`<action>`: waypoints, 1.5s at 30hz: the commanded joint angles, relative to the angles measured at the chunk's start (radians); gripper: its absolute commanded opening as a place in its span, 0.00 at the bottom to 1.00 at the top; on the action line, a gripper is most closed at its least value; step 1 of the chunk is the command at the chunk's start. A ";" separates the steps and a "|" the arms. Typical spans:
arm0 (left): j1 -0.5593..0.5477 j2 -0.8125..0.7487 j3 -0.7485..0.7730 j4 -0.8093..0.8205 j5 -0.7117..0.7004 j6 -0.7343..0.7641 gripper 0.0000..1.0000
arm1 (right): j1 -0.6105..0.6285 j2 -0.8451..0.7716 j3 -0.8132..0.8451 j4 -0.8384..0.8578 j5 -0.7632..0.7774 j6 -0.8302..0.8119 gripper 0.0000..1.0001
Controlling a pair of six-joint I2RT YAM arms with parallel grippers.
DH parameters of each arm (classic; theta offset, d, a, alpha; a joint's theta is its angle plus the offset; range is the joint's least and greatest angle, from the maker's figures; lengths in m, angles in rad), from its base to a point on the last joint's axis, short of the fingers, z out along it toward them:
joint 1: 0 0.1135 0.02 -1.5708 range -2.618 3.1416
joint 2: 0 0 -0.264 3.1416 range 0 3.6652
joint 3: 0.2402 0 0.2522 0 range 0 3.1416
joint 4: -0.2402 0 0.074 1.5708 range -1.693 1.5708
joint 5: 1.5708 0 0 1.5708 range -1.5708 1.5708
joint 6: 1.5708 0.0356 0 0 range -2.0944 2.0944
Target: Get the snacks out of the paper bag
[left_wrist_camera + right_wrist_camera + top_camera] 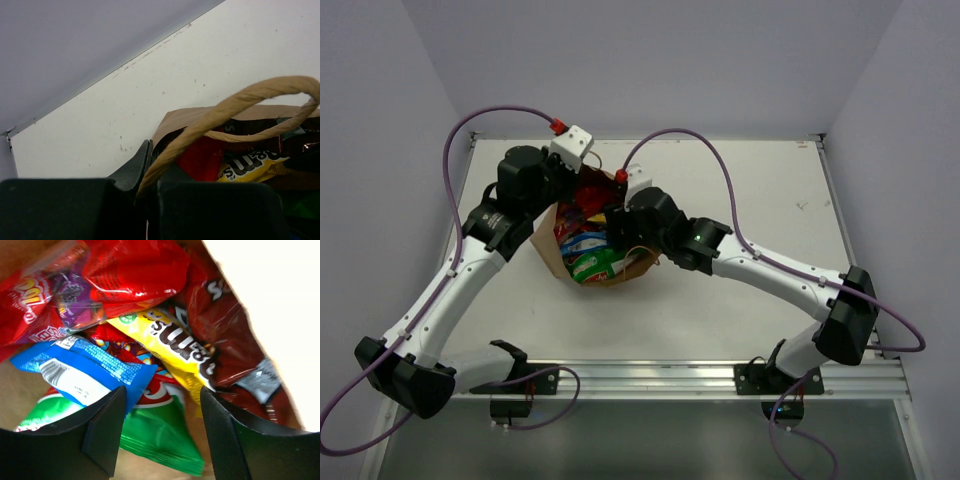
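Note:
The brown paper bag (pixel 638 266) stands upright mid-table with its mouth facing up, snack packets showing inside. My left gripper (pixel 563 187) is shut on the bag's rim by a twisted paper handle (pixel 235 102), holding the mouth open. My right gripper (pixel 616 232) is open at the bag's mouth, its jaws on either side of a green packet (pixel 165 435). Beside it lie a blue-and-white packet (pixel 85 370), a yellow packet (pixel 170 342), a dark red packet (pixel 225 335) and red packets (pixel 130 267). The yellow packet (pixel 250 167) also shows in the left wrist view.
The white table (pixel 760 190) stretches to the right of the bag, walled at the back and sides. Purple cables (pixel 455 150) loop above both arms. A metal rail (pixel 650 380) runs along the near edge.

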 commanded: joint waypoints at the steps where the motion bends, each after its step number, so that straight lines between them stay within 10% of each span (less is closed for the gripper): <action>1: -0.001 -0.055 0.021 0.096 -0.024 -0.026 0.00 | -0.001 -0.084 -0.020 0.103 0.042 -0.202 0.63; 20: -0.001 -0.015 0.068 0.031 -0.021 -0.029 0.00 | -0.004 0.050 -0.043 0.153 -0.076 -0.317 0.41; 25: -0.001 -0.007 0.070 0.025 -0.033 -0.027 0.00 | -0.004 0.027 -0.016 0.130 -0.067 -0.334 0.01; 45: 0.001 0.025 0.085 0.020 -0.162 -0.050 0.00 | -0.113 -0.396 0.024 -0.015 0.104 -0.342 0.00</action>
